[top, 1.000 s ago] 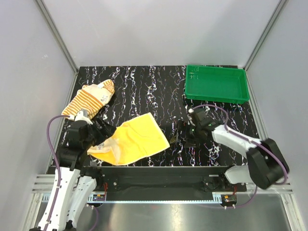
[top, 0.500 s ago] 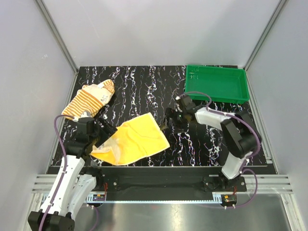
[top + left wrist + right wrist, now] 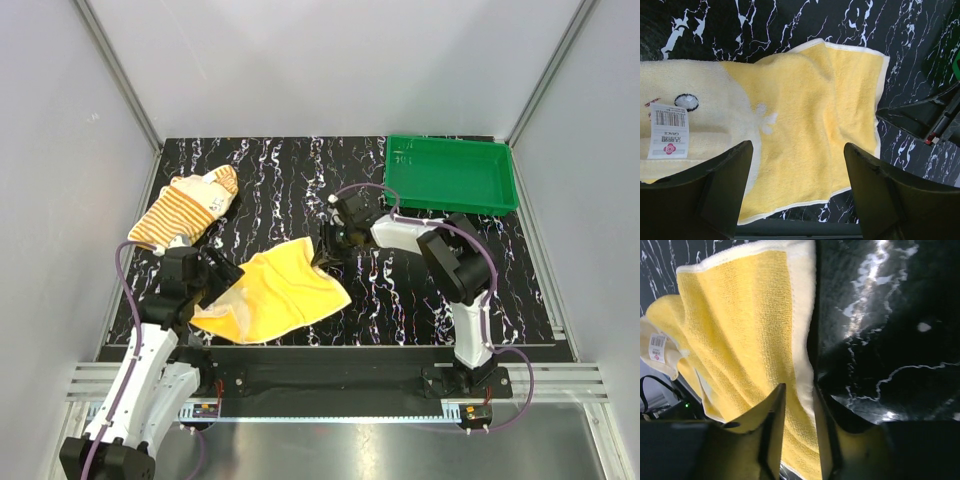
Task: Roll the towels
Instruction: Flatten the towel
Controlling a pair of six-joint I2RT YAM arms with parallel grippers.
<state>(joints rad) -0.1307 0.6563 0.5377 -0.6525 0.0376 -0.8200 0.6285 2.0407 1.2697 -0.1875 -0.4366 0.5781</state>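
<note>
Where pale grey wall panels (image 3: 330,60) close in three sides, one black table (image 3: 300,185) w/ white marble veining makes the whole work surface. Two arms stand at its near edge. One green tray (image 3: 450,178) sits at the far R corner. Towels: two. The yellow towel (image 3: 285,292) lies spread and a bit rumpled near the front, L of centre. The striped towel (image 3: 185,208) lies bunched at the far L side, apart from the yellow one. L gripper (image 3: 797,150) hangs over the yellow towel's L end, jaws wide apart, gripping nothing. R gripper (image 3: 799,387) is at that towel's far R corner, fingers nearly together w/ the cream hem btwn them; can't tell if it's pinched. One barcode label (image 3: 669,131) shows on the pale turned-over part.
</note>
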